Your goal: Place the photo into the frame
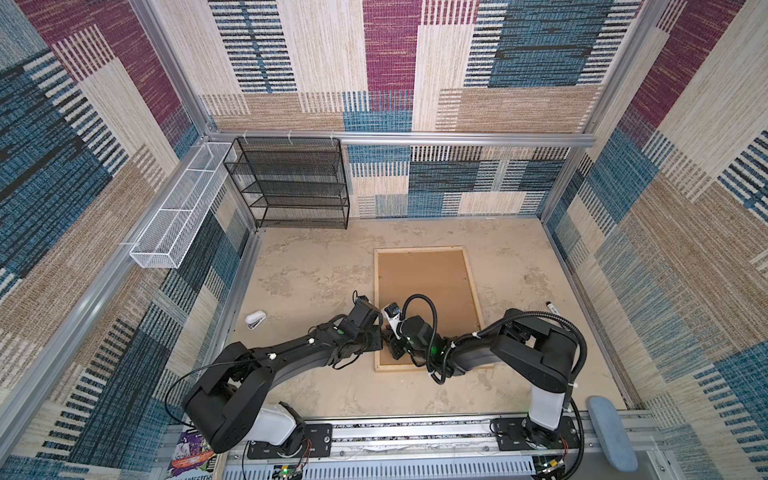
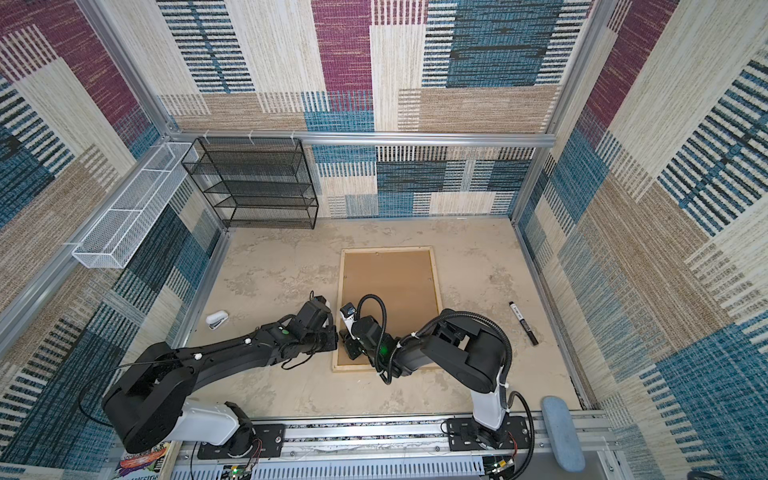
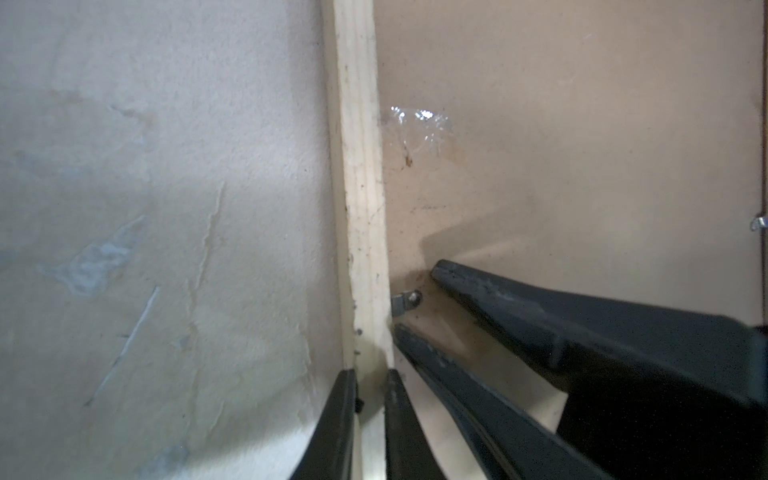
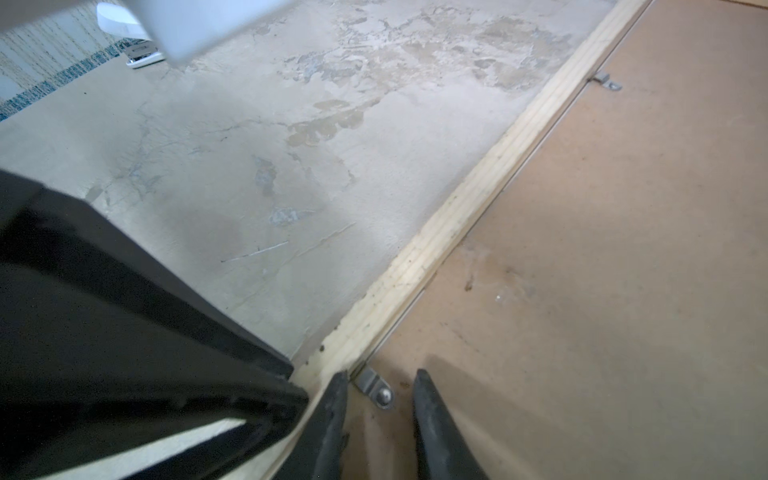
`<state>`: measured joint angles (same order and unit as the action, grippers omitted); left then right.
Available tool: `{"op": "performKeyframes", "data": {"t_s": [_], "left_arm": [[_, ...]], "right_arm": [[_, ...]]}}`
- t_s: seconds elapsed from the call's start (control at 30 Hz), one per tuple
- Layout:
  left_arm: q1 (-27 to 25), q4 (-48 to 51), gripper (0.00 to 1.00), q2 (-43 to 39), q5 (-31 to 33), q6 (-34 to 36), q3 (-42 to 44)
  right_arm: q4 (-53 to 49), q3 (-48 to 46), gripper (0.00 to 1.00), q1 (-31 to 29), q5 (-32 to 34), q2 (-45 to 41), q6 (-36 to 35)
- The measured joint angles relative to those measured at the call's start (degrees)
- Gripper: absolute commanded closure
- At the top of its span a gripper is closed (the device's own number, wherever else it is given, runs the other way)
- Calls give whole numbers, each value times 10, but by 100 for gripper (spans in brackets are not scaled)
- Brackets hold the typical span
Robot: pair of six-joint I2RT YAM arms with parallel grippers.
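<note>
Frame (image 1: 419,250) is lying back-up at worktop (image 1: 316,286) centre, backing board (image 1: 424,291) inside; photo not showing. Probably light, stiff; rails suiting a grip. Left end effector (image 3: 370,374) is pinching a long rail; right end effector (image 4: 380,374) is gaping around a metal tab (image 4: 376,388), holding nothing. Top views are hiding that tab.

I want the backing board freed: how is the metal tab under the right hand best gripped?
Probably its rounded free end, from straight above: the metal tab lies flat on the backing board, its root at the frame, so only that end's side edges are exposed.
</note>
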<state>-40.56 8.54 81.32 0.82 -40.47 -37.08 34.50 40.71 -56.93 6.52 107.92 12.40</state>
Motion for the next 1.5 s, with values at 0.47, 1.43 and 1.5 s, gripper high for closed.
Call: {"op": "performKeyframes", "data": {"t_s": [0.47,1.43,1.5], "left_arm": [[0,1,84,-1,3,0,0],[-1,11,85,-13,6,2,6],[-1,8,85,-13,7,2,9]], "right_arm": [[-134,42,58,2,-47,-40,62],[-127,84,56,127,-384,15,199],[-112,79,56,133,-399,19,207]]}}
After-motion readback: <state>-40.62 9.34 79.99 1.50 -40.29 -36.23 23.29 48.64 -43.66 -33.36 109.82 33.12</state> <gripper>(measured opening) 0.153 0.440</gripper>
